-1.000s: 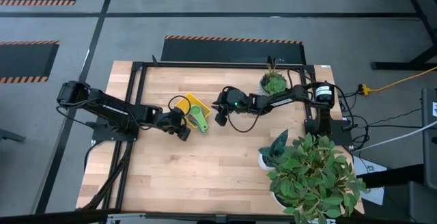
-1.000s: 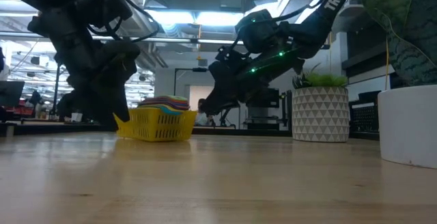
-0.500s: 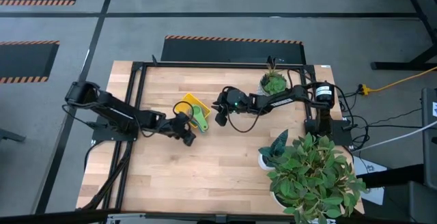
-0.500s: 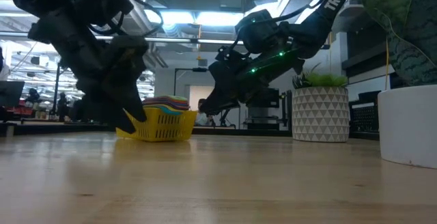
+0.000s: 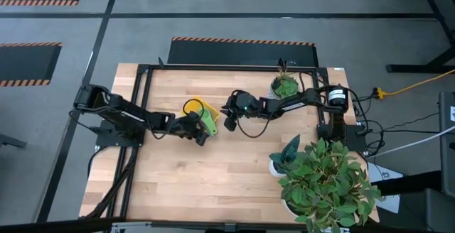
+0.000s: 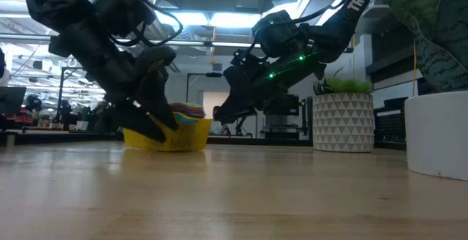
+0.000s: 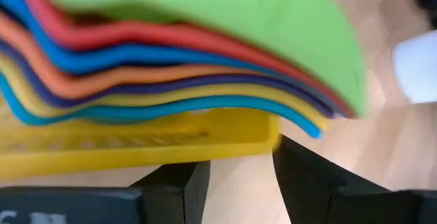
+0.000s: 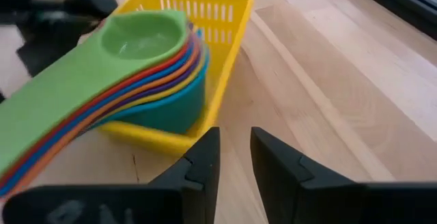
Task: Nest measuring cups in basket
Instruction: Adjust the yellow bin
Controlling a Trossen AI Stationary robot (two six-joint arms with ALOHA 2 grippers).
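The measuring cups (image 8: 136,39) sit nested in one stack, green on top, with bowls inside the yellow basket (image 8: 225,19) and handles sticking out over its rim. In the high view the green cup (image 5: 207,123) lies over the basket (image 5: 193,108). My left gripper (image 7: 240,176) is open and low at the basket's near side, its fingers on either side of a basket corner (image 7: 272,136) under the handle ends. It stands in front of the basket (image 6: 172,139) in the low view. My right gripper (image 8: 235,159) hovers to the basket's right with a narrow gap between its fingers. My left gripper has one finger (image 7: 300,173) right beside the basket's corner, below the handle ends of the cups. I cannot tell whether it touches the basket or the handles.
A white patterned pot (image 5: 284,87) with a small green plant stands at the far right, and a large leafy plant (image 5: 323,180) in a white pot (image 6: 439,134) at the near right. Bare wood lies in front of the basket toward the near edge.
My left gripper has moved toward the table's right and in toward the basket, from beside its left end to in front of it. My right arm has kept still.
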